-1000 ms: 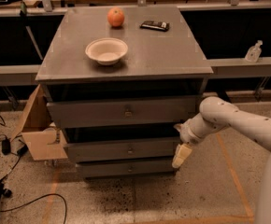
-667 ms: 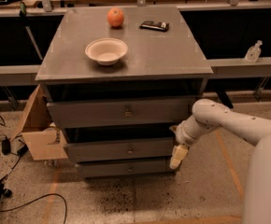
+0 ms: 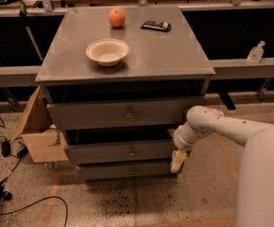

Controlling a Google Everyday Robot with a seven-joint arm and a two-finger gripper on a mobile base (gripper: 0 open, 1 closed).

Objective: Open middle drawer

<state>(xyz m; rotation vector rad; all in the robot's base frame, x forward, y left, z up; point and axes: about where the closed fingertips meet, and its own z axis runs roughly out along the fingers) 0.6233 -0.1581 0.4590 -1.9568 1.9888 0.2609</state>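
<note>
Subject unit: a grey cabinet with three drawer fronts stacked under a flat counter [image 3: 175, 56].

The middle drawer [image 3: 104, 152] sits between the taller top drawer [image 3: 89, 115] and the narrower bottom drawer [image 3: 108, 170]. Its flat front carries one small round knob [image 3: 131, 152] at centre. A dark gap shows between its upper edge and the top drawer.

The robot's white arm [image 3: 226, 126] enters from the right. The gripper [image 3: 177, 162] points downward at the right end of the middle drawer's front, close against that end and well apart from the knob. The gripper is open; it cannot be told whether it touches the drawer.

On the counter:
- a white bowl [image 3: 107, 51], left of centre
- an orange round fruit [image 3: 117, 17], near the rear edge
- a dark flat object [image 3: 156, 26], to the right of the fruit; any marking on it is too small to read

Surroundings:
- a cardboard box [image 3: 38, 136] stands against the cabinet's left side
- black cables [image 3: 4, 150] lie on the speckled floor at left
- a clear bottle [image 3: 256, 52] rests on the ledge at right, its label unreadable
</note>
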